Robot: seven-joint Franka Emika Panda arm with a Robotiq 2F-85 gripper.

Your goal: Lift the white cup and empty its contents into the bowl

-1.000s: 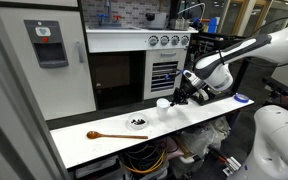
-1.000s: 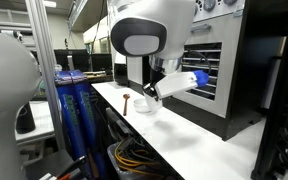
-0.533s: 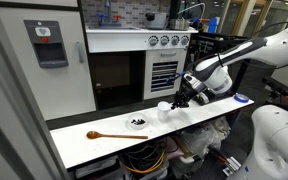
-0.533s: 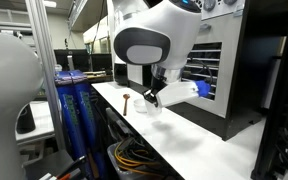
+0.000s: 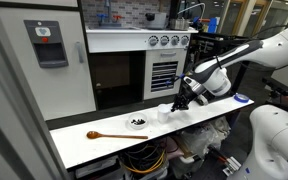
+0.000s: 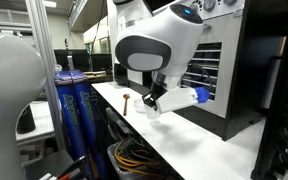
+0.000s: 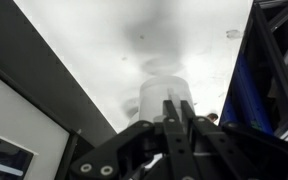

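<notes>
The bowl (image 5: 144, 125) sits on the white bench (image 5: 74, 142) and holds a small heap of dark bits (image 5: 137, 122). The white cup (image 5: 164, 112) is held upright a little above the bench just beside the bowl, on the side away from the wooden spoon (image 5: 104, 134). The spoon lies flat on the bowl's opposite side, a little apart from it.

The end effector (image 5: 180, 103) is at the cup's far side from the bowl, reaching down at a slant from the white arm (image 5: 239, 55). In the wrist view its 2 fingers (image 7: 171, 125) appear as dark bars very close together at the near wall of the cup (image 7: 154, 95). They pinch that wall, so the cup is in the grip.

In an exterior view the end effector (image 6: 156, 100) hangs low over the bench (image 6: 189, 138) with the cup (image 6: 150, 109) right beneath it, and the arm's bulky joint (image 6: 149, 45) fills the frame above.
</notes>
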